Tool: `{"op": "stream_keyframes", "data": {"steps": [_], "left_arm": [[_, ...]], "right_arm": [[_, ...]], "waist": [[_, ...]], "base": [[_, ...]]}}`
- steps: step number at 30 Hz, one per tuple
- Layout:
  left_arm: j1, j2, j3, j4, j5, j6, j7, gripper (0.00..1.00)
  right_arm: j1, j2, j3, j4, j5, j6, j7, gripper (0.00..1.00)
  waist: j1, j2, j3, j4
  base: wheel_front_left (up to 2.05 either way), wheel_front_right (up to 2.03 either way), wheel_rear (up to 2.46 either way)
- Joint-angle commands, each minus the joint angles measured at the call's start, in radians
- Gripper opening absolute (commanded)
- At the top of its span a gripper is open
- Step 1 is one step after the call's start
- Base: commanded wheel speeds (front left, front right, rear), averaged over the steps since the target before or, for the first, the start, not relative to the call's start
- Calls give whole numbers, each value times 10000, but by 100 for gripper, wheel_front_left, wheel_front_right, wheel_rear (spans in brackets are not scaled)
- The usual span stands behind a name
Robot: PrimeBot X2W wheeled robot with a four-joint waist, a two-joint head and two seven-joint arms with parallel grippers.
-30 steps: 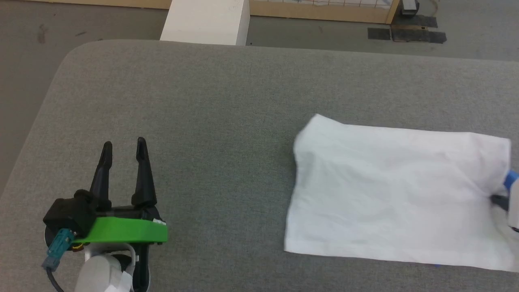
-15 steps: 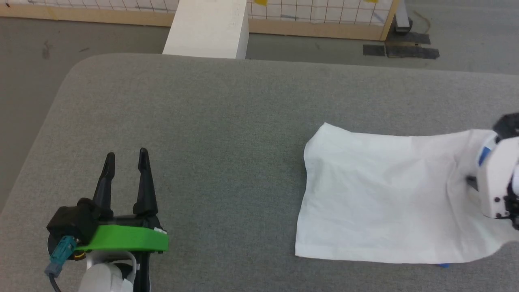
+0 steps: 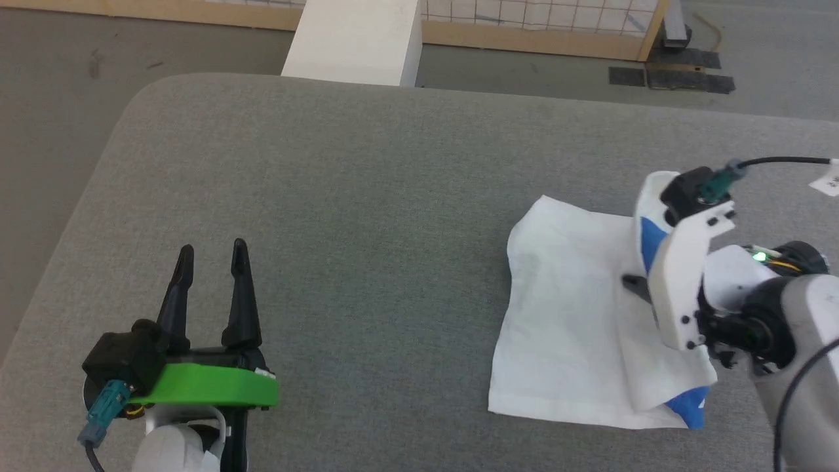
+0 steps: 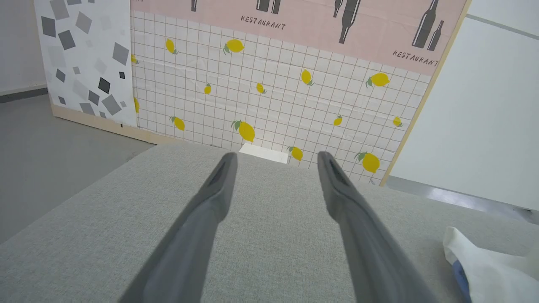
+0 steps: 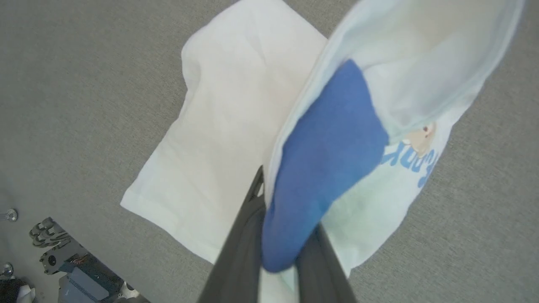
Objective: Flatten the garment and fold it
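Right gripper [image 3: 634, 285] is clamped on the blue sleeve of the T-shirt [image 3: 564, 314], holding a white flap above the folded body, which lies on the grey table [image 3: 328, 196] toward 4 o'clock in the head view. The right wrist view reveals blue lettering under that flap, hidden from the head view. At 8 o'clock the left gripper [image 3: 211, 252] hovers, fingers apart and empty. Half a second ago the shirt lay spread wider to the right.
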Motion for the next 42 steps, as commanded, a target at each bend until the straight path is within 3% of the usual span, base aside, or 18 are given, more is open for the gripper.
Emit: {"op": "stream_keyframes", "data": {"steps": [1, 18, 19, 20, 26, 32, 36, 42], "left_arm": [[-20, -49, -12, -39, -30, -58, -45, 100], [-285, -64, -201, 36, -191, 14, -45, 100], [-301, -64, -212, 54, -201, 23, -45, 100], [-310, -64, -221, 67, -202, 27, -45, 100], [-248, -65, -199, 191, -132, 17, -45, 100], [35, -47, -77, 239, -24, -37, -45, 100], [164, -9, -43, 233, 26, -56, -45, 100], [295, 32, -24, 123, 221, -31, -45, 100]], "right_arm": [[-248, 175, 109, 202, -60, -15, -137, 0], [-1262, 1176, 1303, 3019, -347, -15, -1342, 0], [-1316, 1234, 1370, 3155, -348, -15, -1518, 20], [-1354, 1258, 1445, 3228, -339, -15, -1618, 100], [-1601, 1324, 2144, 3157, 91, -15, -2018, 100], [-1629, 1016, 2815, 1930, 995, -15, -2145, 100], [-1426, 700, 2430, 1270, 1105, -15, -2325, 100], [-536, 513, 752, 833, 150, -15, -2640, 100]], "waist": [[0, 0, 168, 156], [0, 0, 694, 513], [0, 0, 682, 499], [0, 0, 669, 486], [0, 0, 262, 268], [0, 0, -414, -202], [0, 0, -685, -496], [0, 0, -878, -853]], "base": [[0, 0, 0], [0, 0, 0], [0, 0, 0], [0, 0, 0], [0, 0, 0], [0, 0, 0], [0, 0, 0], [0, 0, 0]]}}
